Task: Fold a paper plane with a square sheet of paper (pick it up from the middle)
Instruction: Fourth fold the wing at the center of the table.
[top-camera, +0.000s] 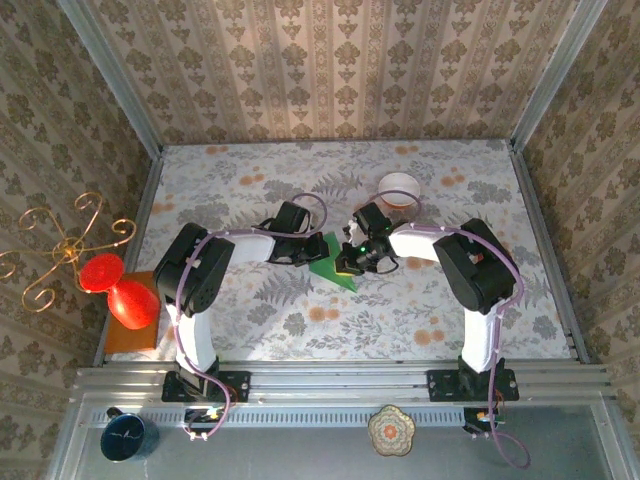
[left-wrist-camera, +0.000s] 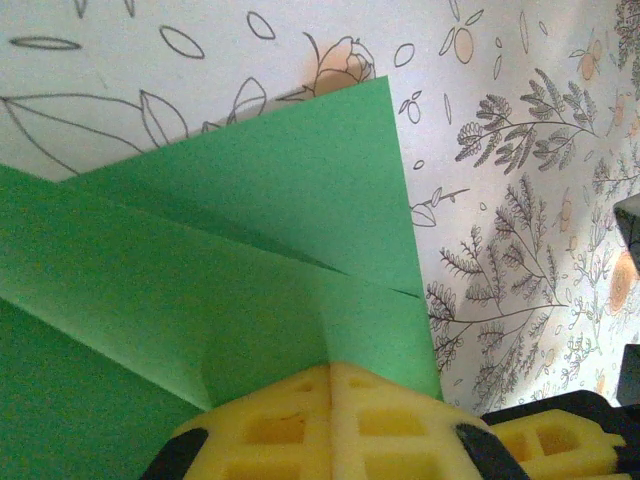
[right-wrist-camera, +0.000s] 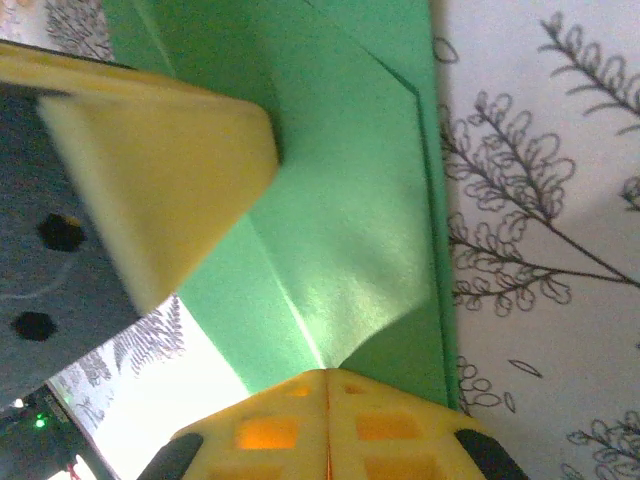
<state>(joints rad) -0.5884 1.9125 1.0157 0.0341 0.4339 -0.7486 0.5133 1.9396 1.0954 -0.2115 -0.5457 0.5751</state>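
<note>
The green sheet of paper (top-camera: 331, 264) lies mid-table, folded into a pointed shape with diagonal flaps and creases (left-wrist-camera: 250, 250). My left gripper (top-camera: 317, 252) comes in from the left and is shut on the paper's edge; in the left wrist view the sheet bends up into the closed yellow tips (left-wrist-camera: 330, 368). From the right, my right gripper (top-camera: 348, 263) presses its closed tips (right-wrist-camera: 327, 375) on the folded paper, sliding along the crease. The left gripper's yellow finger (right-wrist-camera: 160, 170) rests on the paper in the right wrist view.
A white bowl (top-camera: 399, 188) stands just behind the right arm. At the left edge are an orange board (top-camera: 128, 338), a red vase (top-camera: 125, 292) and a gold candle holder (top-camera: 60, 248). A blue cup (top-camera: 128, 437) sits beyond the front rail.
</note>
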